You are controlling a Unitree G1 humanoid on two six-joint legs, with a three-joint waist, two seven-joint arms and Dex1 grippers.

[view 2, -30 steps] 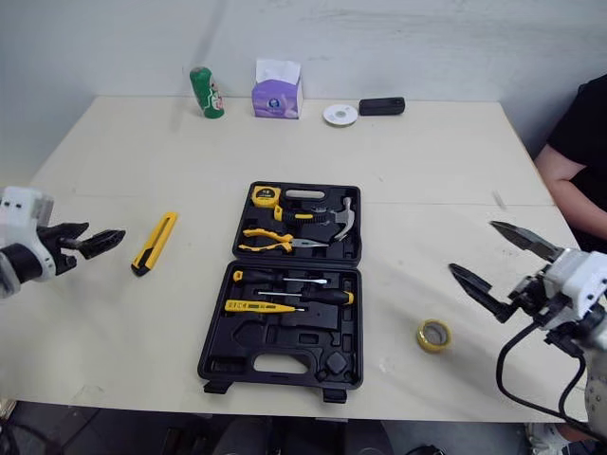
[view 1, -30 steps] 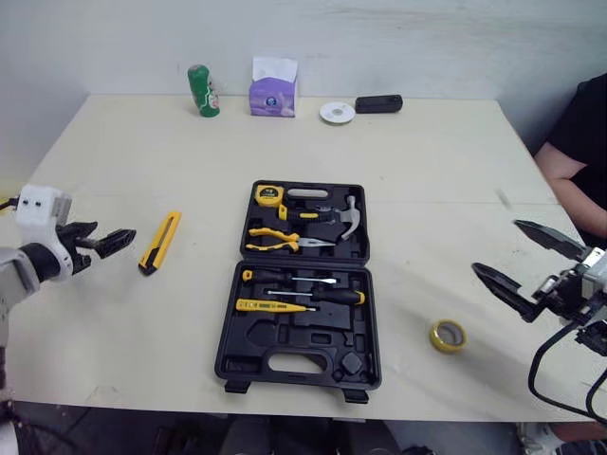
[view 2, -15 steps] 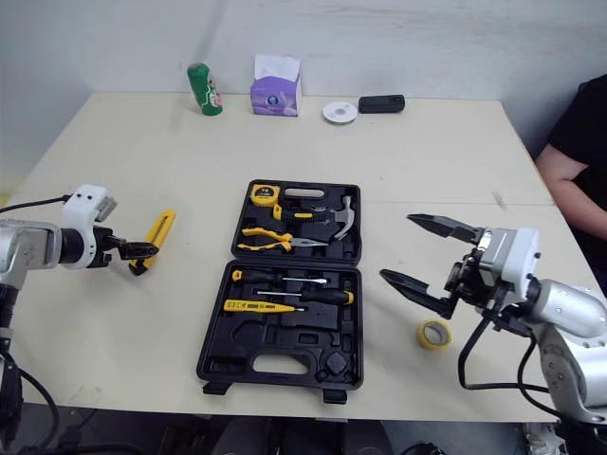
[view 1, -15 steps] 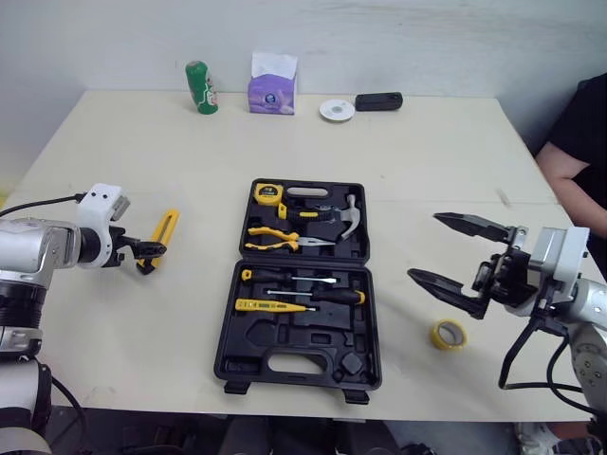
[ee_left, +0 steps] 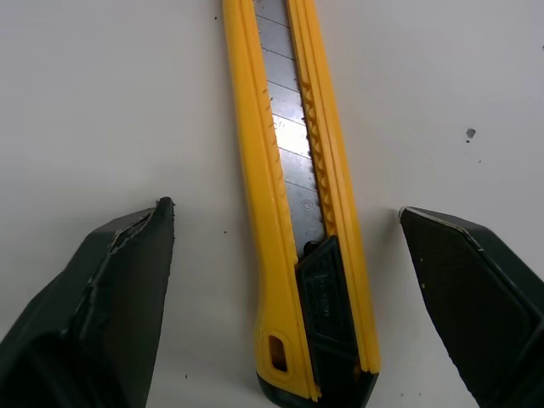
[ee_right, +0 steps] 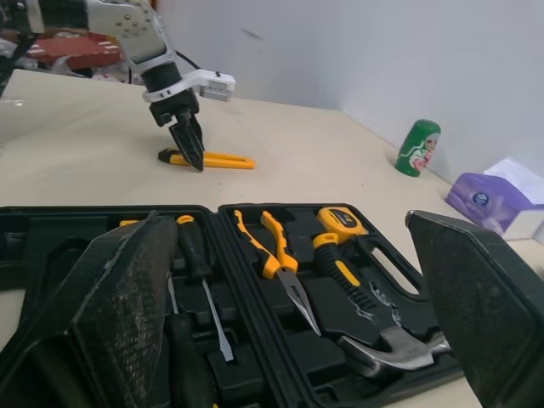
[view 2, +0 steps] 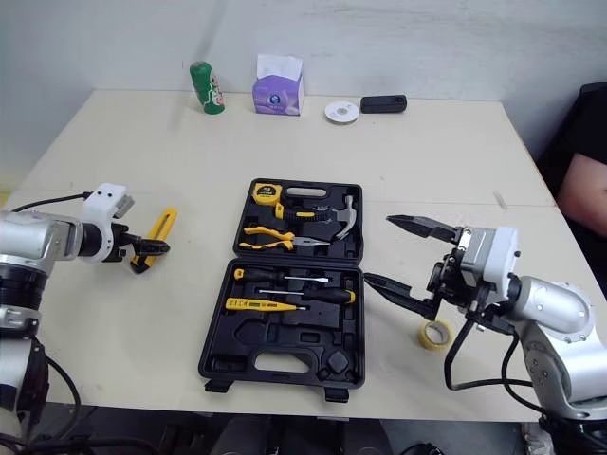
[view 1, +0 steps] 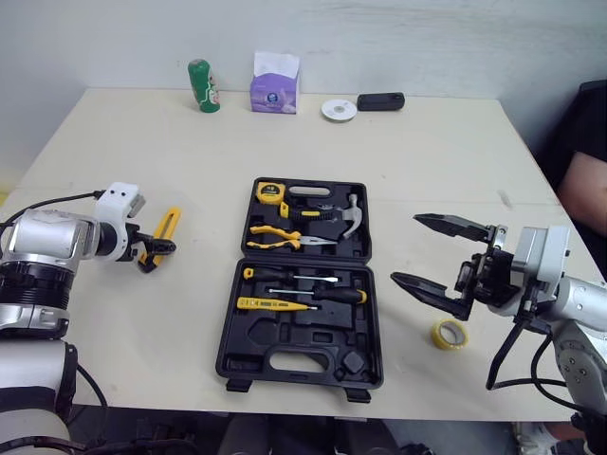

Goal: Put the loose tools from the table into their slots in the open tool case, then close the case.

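The open black tool case [view 1: 285,358] lies mid-table holding a tape measure, hammer [view 1: 343,219], pliers and screwdrivers. A yellow utility knife [view 1: 161,235] lies on the table left of the case. My left gripper [view 1: 157,249] is open and straddles the knife's near end; the left wrist view has the knife [ee_left: 299,212] lying between the two fingers without touching either. A yellow tape roll [view 1: 449,333] lies right of the case. My right gripper [view 1: 406,248] hangs wide open just right of the case, above and left of the roll, holding nothing.
Along the far edge of the table stand a green can [view 1: 200,86], a purple tissue box [view 1: 273,85], a white tape roll [view 1: 334,110] and a black device [view 1: 380,100]. A person's arm [view 1: 584,188] shows at the right edge.
My left gripper has moved right and come down around the knife's end. My right gripper has swung left toward the case, over the tape roll. The person's arm has drawn back.
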